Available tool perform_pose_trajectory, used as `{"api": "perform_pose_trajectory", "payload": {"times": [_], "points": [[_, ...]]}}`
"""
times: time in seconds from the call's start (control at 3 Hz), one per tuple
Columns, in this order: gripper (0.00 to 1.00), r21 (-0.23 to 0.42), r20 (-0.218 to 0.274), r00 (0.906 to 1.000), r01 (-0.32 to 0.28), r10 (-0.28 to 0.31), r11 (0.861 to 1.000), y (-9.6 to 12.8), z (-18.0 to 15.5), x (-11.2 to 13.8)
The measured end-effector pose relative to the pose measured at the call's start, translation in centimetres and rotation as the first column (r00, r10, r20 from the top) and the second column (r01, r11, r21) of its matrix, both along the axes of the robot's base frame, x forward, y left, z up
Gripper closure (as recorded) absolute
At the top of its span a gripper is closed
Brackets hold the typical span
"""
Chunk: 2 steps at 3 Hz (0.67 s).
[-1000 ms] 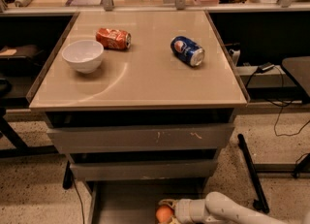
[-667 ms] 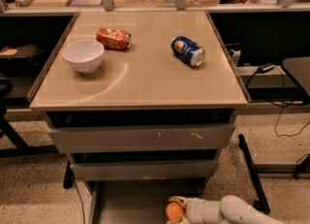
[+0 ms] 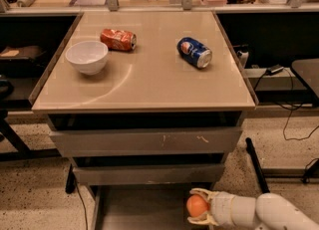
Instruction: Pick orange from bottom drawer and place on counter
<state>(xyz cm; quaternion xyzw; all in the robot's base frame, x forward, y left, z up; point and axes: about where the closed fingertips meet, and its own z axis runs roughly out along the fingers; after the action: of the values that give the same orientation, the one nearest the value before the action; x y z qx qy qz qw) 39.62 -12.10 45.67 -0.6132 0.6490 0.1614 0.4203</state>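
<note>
The gripper (image 3: 193, 206) is seen at the bottom edge of the camera view, to the right of centre, below the front of the grey cabinet. It is carried on a white arm (image 3: 271, 214) that enters from the lower right corner and is pointed leftward. The orange (image 3: 197, 205) is clasped between its two pale fingers (image 3: 200, 192), one finger curved over the top of the fruit and the other under it, so that the fruit is enclosed on both sides and its left face is left exposed. The fingers are spread only as far as the fruit's width.

The orange is held at the right side of the bottom drawer (image 3: 134, 211), which is pulled out with its flat grey floor shown. The fruit is lifted off that floor.

Above, the two upper drawers (image 3: 149, 142) are shown closed, their fronts scuffed. The counter (image 3: 164, 82) is well above the orange. On it a white bowl (image 3: 87, 56) is set at the left, a crushed red can (image 3: 118, 39) is laid just behind and to the right of the bowl, and a blue can (image 3: 194, 52) is laid on its side toward the right, well apart from the other two.
</note>
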Motion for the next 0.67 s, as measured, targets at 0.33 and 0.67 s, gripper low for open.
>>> {"api": "perform_pose_trajectory", "payload": {"times": [0.33, 0.67], "points": [[1.0, -0.02, 0.066, 0.9978, 0.004, -0.003, 1.0, -3.39, 7.71, 1.57], [1.0, -0.02, 0.066, 0.9978, 0.004, -0.003, 1.0, -3.39, 7.71, 1.57]]}}
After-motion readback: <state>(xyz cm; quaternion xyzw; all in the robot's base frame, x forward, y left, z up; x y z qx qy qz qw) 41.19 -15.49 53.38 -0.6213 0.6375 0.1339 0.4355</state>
